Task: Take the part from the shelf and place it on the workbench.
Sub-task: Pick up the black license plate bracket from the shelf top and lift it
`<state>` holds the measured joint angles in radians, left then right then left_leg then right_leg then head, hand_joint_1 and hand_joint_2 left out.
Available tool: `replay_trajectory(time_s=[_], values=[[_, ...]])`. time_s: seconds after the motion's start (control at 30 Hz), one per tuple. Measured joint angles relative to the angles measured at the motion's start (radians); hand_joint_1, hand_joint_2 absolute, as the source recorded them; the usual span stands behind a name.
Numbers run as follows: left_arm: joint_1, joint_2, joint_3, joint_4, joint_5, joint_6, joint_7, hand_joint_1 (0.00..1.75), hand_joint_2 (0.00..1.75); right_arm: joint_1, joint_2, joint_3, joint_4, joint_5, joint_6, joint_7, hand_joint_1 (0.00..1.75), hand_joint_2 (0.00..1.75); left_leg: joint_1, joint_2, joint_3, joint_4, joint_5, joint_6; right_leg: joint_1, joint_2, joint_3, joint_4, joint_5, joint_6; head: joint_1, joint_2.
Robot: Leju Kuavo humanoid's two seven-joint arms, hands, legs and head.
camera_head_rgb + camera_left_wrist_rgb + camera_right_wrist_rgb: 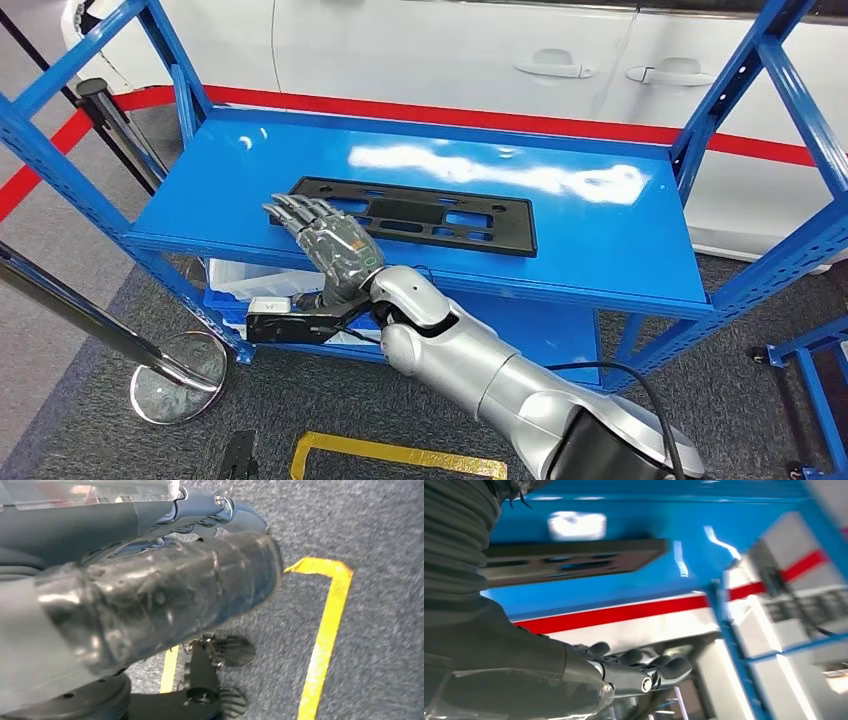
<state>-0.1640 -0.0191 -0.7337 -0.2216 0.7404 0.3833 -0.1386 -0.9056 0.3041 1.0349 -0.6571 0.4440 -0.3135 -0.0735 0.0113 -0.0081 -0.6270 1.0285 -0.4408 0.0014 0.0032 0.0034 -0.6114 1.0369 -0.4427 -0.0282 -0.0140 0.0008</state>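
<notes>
The part is a long flat black plate with cut-outs (420, 215), lying on the top board of the blue shelf (600, 240). My right hand (325, 235) reaches in from below with its fingers stretched forward over the plate's left end. It holds nothing, and I cannot tell whether the fingertips touch the plate. In the right wrist view the hand (624, 672) is empty, and the plate (569, 562) lies on the blue board beyond it. My left hand (150, 595) hangs over the grey floor, empty.
Blue uprights (745, 70) frame the shelf on both sides. A white car (450, 50) stands close behind it. A white bin (250, 280) sits on the lower board. A chrome post base (175, 390) and yellow floor tape (400, 455) lie in front. Another blue rack (810, 380) stands at right.
</notes>
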Motion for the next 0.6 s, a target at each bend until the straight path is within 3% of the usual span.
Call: replay_trajectory(time_s=[0.07, 0.13, 0.2, 0.23, 0.27, 0.3, 0.37, 0.4, 0.5, 0.57, 0.6], values=[[0.003, 0.0, 0.0, 0.0, 0.001, 0.0, 0.0, 0.0, 0.0, -0.018, 0.007, 0.005, 0.032, 0.003, -0.001, 0.003, 0.0, 1.75, 0.002, 0.001, -0.019, 0.046, -0.031, -0.012, -0.006, 0.0, 0.005, -0.01, 0.006, -0.009, -0.003, 0.0], [0.004, 0.0, 0.0, 0.0, 0.002, -0.001, 0.0, 0.0, 0.0, -0.028, 0.016, 0.011, 0.058, 0.004, -0.002, 0.005, 0.0, 1.75, 0.006, 0.002, -0.073, 0.161, -0.09, -0.022, -0.007, 0.0, 0.006, -0.012, 0.008, -0.013, -0.006, 0.0], [0.007, 0.0, 0.0, 0.0, 0.005, 0.0, 0.001, 0.0, 0.0, -0.03, 0.019, 0.017, 0.083, 0.01, -0.007, 0.018, 0.0, 1.75, 0.009, 0.002, -0.118, 0.252, -0.117, -0.03, -0.006, -0.001, 0.005, -0.01, 0.006, -0.014, -0.005, 0.0], [0.008, 0.0, 0.001, 0.0, 0.007, 0.0, 0.001, 0.0, 0.0, -0.031, 0.021, 0.02, 0.095, 0.017, -0.011, 0.031, 0.0, 1.75, 0.01, 0.002, -0.118, 0.25, -0.104, -0.032, -0.006, 0.0, 0.005, -0.008, 0.005, -0.013, -0.006, 0.0], [0.01, 0.0, 0.001, 0.0, 0.01, 0.001, 0.001, 0.0, 0.0, -0.033, 0.022, 0.022, 0.106, 0.027, -0.017, 0.048, 0.0, 1.75, 0.011, 0.003, -0.1, 0.211, -0.076, -0.033, -0.007, 0.001, 0.005, -0.006, 0.004, -0.012, -0.006, 0.0], [0.011, 0.0, 0.002, 0.0, 0.012, 0.002, 0.002, 0.0, 0.0, -0.039, 0.022, 0.023, 0.117, 0.039, -0.023, 0.066, 0.0, 1.75, 0.012, 0.003, -0.067, 0.146, -0.042, -0.032, -0.008, 0.002, 0.005, -0.003, 0.002, -0.01, -0.006, 0.0], [0.011, 0.001, 0.002, 0.0, 0.014, 0.003, 0.002, 0.0, 0.0, -0.058, 0.023, 0.023, 0.14, 0.065, -0.033, 0.103, 0.0, 1.75, 0.009, 0.001, -0.011, 0.034, -0.004, -0.025, -0.005, 0.004, 0.002, 0.002, -0.001, -0.002, -0.005, 0.0], [0.013, 0.0, 0.003, 0.0, 0.014, 0.003, 0.002, 0.0, 0.0, -0.069, 0.022, 0.023, 0.152, 0.079, -0.036, 0.122, 0.0, 1.75, 0.007, 0.001, 0.003, 0.006, 0.0, -0.018, -0.004, 0.004, 0.0, 0.003, -0.002, 0.003, -0.005, 0.0], [0.022, -0.001, 0.003, 0.0, 0.014, 0.003, 0.005, 0.0, 0.0, -0.09, 0.016, 0.023, 0.182, 0.112, -0.04, 0.17, 0.0, 1.75, 0.006, 0.0, 0.006, -0.004, 0.002, 0.003, -0.003, 0.006, -0.001, 0.001, -0.002, 0.018, -0.005, 0.0], [0.025, -0.004, 0.003, 0.0, 0.014, 0.003, 0.005, 0.0, 0.0, -0.1, 0.007, 0.023, 0.198, 0.129, -0.034, 0.191, 0.0, 1.75, 0.009, 0.002, 0.009, -0.011, 0.007, 0.016, -0.004, 0.005, -0.018, 0.04, -0.029, 0.028, -0.003, 0.0], [0.025, -0.004, 0.003, 0.0, 0.013, 0.002, 0.004, 0.0, 0.0, -0.105, 0.002, 0.023, 0.206, 0.138, -0.025, 0.199, 0.0, 1.75, 0.009, 0.003, 0.01, -0.013, 0.008, 0.021, -0.006, 0.005, -0.041, 0.089, -0.056, 0.032, -0.002, 0.0]])
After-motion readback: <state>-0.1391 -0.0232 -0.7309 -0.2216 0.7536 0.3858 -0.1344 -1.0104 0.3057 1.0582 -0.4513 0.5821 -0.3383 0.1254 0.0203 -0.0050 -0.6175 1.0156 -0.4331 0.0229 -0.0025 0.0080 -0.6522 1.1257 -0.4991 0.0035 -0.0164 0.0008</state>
